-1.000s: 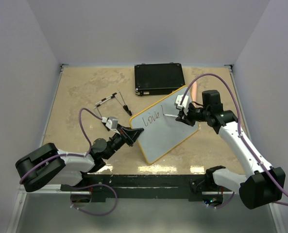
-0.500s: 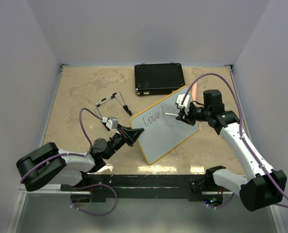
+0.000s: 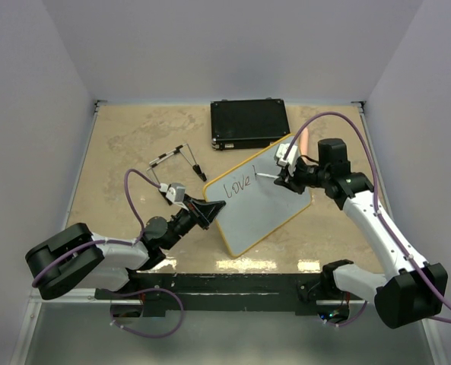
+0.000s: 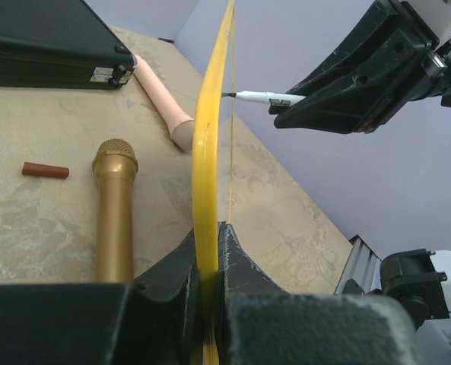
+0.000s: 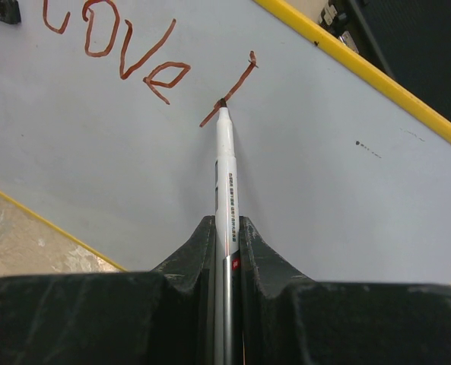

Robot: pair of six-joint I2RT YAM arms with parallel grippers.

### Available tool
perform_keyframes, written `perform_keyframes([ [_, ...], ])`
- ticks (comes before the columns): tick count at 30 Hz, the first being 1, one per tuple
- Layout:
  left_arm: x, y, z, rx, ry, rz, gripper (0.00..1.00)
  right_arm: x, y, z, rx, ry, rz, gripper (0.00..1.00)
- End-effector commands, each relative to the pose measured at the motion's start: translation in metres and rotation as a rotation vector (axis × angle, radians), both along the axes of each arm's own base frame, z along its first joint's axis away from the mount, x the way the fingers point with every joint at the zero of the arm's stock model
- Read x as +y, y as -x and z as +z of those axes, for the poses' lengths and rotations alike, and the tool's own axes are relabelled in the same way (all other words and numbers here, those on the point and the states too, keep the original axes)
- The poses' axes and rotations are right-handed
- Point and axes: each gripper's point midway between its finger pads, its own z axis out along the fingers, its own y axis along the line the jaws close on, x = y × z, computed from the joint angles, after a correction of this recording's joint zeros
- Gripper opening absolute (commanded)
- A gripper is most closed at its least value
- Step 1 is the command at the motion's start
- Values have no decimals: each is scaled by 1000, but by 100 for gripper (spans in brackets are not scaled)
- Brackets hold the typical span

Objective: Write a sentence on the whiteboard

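The whiteboard (image 3: 259,205), pale grey with a yellow frame, is tilted up off the table. My left gripper (image 3: 214,207) is shut on its left edge; in the left wrist view the yellow frame (image 4: 207,152) sits between the jaws of the left gripper (image 4: 208,243). My right gripper (image 3: 284,179) is shut on a white marker (image 5: 225,175), and it also shows in the right wrist view (image 5: 225,228). The marker tip touches the board face (image 5: 324,190). The sentence (image 5: 126,53) reads "love" plus one slanted stroke, in red-brown ink.
A black case (image 3: 249,123) lies at the back, just behind the board. A folding black-and-white rod (image 3: 176,158) lies left of it. Under the board lie a gold microphone (image 4: 115,213) and a small red cap (image 4: 45,169); a pink rod lies right of the case.
My right gripper has shifted slightly toward the far side with the marker tip on the board, by the stroke after "love". The left gripper and board have not moved.
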Motion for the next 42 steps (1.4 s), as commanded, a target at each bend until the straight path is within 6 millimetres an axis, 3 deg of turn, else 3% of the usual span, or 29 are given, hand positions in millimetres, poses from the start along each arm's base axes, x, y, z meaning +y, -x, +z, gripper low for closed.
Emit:
perform_keyframes([
  [1, -5, 7, -25, -9, -121, -49, 0, -1, -17, 25, -83, -26, -59, 0],
  [11, -3, 7, -25, -9, -120, -43, 0, -10, -21, 20, -83, 0, -122, 0],
  [20, -2, 7, -25, -10, -121, -40, 0, -14, -10, 5, -43, 54, -84, 0],
  [42, -4, 7, -25, -10, -120, -48, 0, -9, 4, -10, 14, 69, -3, 0],
])
